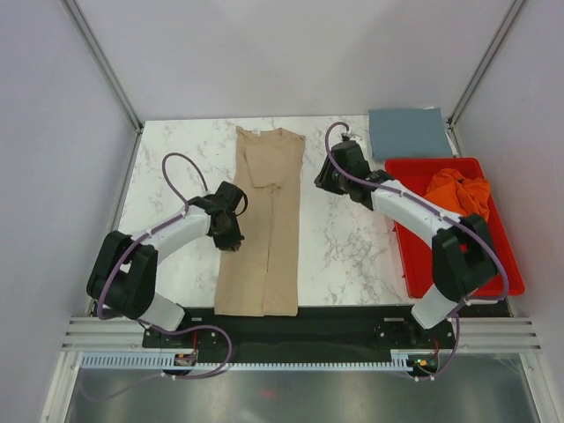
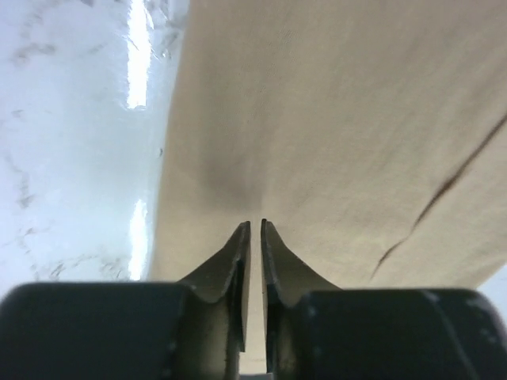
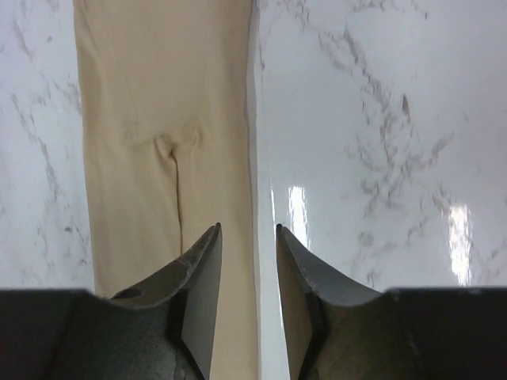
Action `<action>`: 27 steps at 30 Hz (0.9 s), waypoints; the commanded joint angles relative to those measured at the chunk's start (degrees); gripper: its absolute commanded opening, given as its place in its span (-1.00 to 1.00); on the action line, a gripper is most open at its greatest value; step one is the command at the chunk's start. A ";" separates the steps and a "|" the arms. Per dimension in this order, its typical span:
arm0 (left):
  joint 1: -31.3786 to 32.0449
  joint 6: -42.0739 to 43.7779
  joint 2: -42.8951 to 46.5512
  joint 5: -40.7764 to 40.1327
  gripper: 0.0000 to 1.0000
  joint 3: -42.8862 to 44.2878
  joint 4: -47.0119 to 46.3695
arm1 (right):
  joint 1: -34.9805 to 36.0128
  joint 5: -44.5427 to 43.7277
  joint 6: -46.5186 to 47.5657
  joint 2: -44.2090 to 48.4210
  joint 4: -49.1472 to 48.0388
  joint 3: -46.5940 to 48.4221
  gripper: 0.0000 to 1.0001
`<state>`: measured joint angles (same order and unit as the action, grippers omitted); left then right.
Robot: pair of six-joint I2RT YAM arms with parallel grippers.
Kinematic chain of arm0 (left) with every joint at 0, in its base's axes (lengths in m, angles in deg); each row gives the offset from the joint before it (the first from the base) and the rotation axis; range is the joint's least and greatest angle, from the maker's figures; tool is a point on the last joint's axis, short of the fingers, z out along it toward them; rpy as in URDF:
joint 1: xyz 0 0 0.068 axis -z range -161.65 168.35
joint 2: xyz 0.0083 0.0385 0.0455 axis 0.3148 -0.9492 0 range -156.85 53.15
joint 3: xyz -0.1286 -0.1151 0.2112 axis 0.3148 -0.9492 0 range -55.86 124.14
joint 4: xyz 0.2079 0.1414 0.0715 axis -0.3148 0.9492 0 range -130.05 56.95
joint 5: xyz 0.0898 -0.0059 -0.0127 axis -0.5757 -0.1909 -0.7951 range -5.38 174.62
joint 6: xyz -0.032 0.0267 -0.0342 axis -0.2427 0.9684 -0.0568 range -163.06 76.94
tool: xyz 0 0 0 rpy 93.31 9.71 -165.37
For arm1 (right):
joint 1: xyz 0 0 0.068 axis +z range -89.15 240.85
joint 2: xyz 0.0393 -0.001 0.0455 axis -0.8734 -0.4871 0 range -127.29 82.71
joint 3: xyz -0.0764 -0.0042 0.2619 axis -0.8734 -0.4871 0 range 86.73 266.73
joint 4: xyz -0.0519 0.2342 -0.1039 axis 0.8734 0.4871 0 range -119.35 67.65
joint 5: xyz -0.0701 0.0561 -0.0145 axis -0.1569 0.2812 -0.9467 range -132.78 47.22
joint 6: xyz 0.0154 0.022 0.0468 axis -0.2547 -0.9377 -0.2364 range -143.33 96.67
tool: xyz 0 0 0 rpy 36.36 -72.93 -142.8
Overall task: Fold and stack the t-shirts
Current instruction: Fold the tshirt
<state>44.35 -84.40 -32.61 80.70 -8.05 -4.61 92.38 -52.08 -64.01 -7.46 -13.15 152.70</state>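
The tan t-shirt (image 1: 264, 229) lies folded into a long narrow strip down the middle of the marble table, collar at the far end. My left gripper (image 1: 231, 236) sits low on its left edge, jaws closed to a thin slit with the tan cloth (image 2: 333, 119) smooth at the tips (image 2: 255, 223). My right gripper (image 1: 326, 181) is open and empty by the strip's right edge near the sleeves; its jaws (image 3: 248, 228) hover high over bare marble just off the edge of the tan cloth (image 3: 135, 95). The blue-grey t-shirt (image 1: 410, 132) lies folded at the back right. The orange t-shirt (image 1: 458, 192) is crumpled in the tray.
A red plastic tray (image 1: 458, 286) stands along the right side of the table, beside the right arm. Bare marble (image 1: 344, 256) lies between the tan strip and the tray, and to the left of the strip. White walls enclose the table.
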 commanded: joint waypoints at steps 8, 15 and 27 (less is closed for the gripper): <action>0.54 5.75 -10.56 8.92 -0.57 27.84 0.26 | -14.21 21.86 -2.64 -29.76 -19.25 21.98 -0.17; 2.92 8.21 -26.55 13.85 -0.59 39.63 -5.73 | -16.32 25.65 -7.04 -44.20 -23.59 36.75 -0.25; 3.09 9.96 -37.73 13.59 -0.63 40.26 -7.14 | -16.76 26.17 -13.10 -60.73 -31.58 51.79 -0.31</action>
<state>47.08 -77.41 -68.76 95.21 32.52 -10.69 75.75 -27.19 -74.64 -65.65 -39.29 200.66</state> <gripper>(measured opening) 0.186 0.348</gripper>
